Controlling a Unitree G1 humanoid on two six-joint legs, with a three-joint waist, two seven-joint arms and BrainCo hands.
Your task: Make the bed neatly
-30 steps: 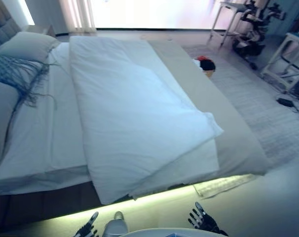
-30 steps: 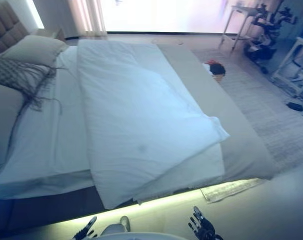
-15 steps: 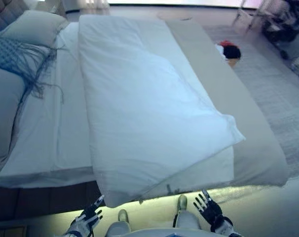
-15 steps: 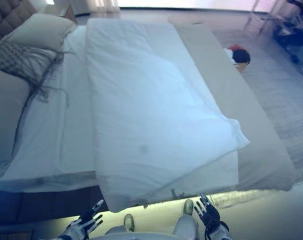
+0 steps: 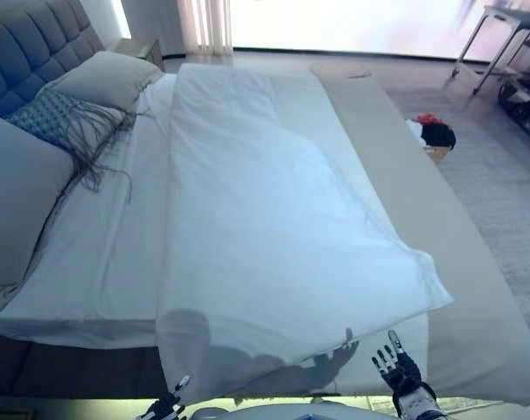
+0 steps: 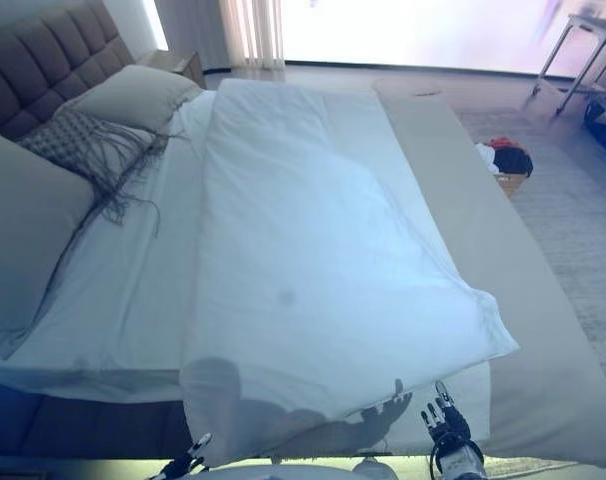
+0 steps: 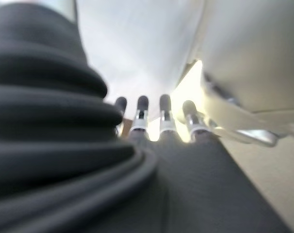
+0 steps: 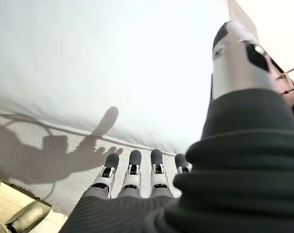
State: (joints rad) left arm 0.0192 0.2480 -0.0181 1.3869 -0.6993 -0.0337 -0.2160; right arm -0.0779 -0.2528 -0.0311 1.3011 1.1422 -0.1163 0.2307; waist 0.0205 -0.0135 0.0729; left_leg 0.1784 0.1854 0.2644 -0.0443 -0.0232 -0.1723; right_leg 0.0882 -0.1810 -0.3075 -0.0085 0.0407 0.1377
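A white duvet (image 5: 265, 219) lies folded in a long strip down the middle of the bed, its near corner askew over the grey bed cover (image 5: 462, 254). The white sheet (image 5: 99, 254) is bare on the left. Pillows (image 5: 20, 184) and a fringed cushion (image 5: 59, 122) lie by the headboard. My right hand (image 5: 398, 372) is open with spread fingers at the bed's near edge, just short of the duvet; its fingers (image 8: 132, 170) show straight in the right wrist view. My left hand (image 5: 164, 406) is low at the near edge, its fingers (image 7: 152, 116) straight.
A basket with dark and red clothes (image 5: 433, 136) stands on the rug to the right of the bed. A white table (image 5: 501, 35) stands at the far right. A padded headboard (image 5: 29, 44) is at the far left, curtains (image 5: 204, 22) behind it.
The camera has risen and tilted, so the whole bed sits lower and closer in view. My right hand has moved level to the bed's near edge; the left hand is still at the frame's bottom.
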